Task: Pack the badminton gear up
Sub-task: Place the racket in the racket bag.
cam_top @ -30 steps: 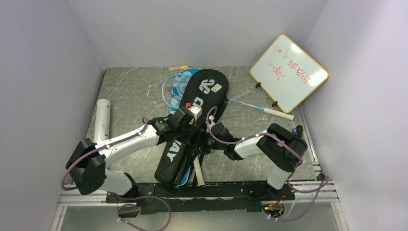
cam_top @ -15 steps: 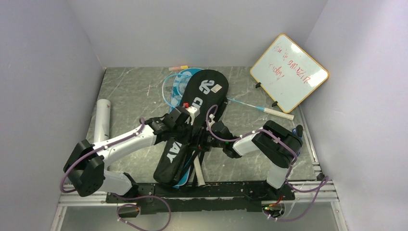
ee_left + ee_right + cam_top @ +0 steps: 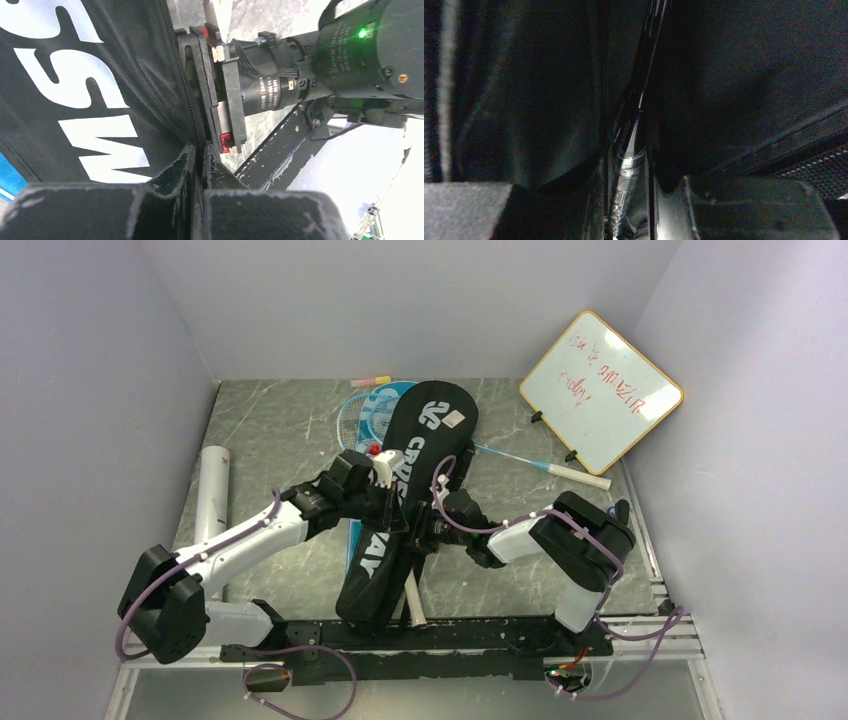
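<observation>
The black bag (image 3: 432, 430) lies on the desk (image 3: 270, 430) with its long axis running from upper centre of the overhead view down to the bottom centre, leaning a little to the lower left; its wide head is far from the arms and its narrow end near their bases. Both arms meet at its middle; the left claw (image 3: 202, 152) reaches across the white lettering, and in its own view it is pressed together, pinching the toothed zip edge of the bag. The right claw (image 3: 425, 532) comes in from the right and sits just beside it on that same edge; it looks closed on the dark shaft of a racket, at the shiny wrapped top of its handle, though that view is too dark to be sure. So the zip line runs away from both claws along the bag's length, and I'd judge any pull has to follow that line.

Under the black bag a blue bag (image 3: 388, 400) shows at the upper edge; a light-blue racket (image 3: 352, 420) head pokes out at its left, and a white grip (image 3: 412, 598) sticks out at the bottom. Another racket's thin shaft (image 3: 520, 460) trails off right toward the whiteboard (image 3: 600, 390); a white tube (image 3: 212, 490) lies well apart at the left. The two claws crowd each other; I see no shuttlecocks.
</observation>
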`<action>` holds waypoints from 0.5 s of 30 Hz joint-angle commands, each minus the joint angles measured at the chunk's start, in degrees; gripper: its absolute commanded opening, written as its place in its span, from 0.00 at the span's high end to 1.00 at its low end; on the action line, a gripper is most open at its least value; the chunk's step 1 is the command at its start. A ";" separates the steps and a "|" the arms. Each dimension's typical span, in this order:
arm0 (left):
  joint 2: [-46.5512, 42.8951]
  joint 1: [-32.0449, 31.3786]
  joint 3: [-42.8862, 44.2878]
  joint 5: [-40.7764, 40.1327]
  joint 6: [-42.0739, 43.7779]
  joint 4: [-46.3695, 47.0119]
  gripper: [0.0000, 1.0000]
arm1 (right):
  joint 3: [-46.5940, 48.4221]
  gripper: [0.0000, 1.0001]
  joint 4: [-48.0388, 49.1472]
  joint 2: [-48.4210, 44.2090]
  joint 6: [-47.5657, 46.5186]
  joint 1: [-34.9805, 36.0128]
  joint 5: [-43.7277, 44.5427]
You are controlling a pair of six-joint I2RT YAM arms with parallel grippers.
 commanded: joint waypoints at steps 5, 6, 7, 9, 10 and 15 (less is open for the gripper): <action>-3.21 -0.86 -2.18 15.79 -6.24 5.96 0.95 | 0.85 0.88 12.20 -0.37 0.34 -0.88 5.14; -2.72 -0.86 -2.19 14.37 -5.30 5.15 0.95 | 0.90 0.83 12.28 0.27 0.50 -0.86 4.80; -2.21 -0.85 -1.84 12.17 -3.84 3.66 0.95 | 0.63 0.77 12.72 0.56 0.75 -0.89 4.56; -1.18 -0.81 -0.33 6.70 -0.44 -1.11 0.95 | -0.42 0.66 12.99 0.08 1.03 -1.10 4.55; -0.72 -0.86 0.43 3.55 1.19 -2.38 0.95 | -0.94 0.60 12.53 -0.60 0.78 -1.39 4.89; 1.06 -0.86 2.99 -9.70 7.17 -8.44 0.94 | -4.26 0.46 5.85 -6.65 -1.67 -4.75 6.19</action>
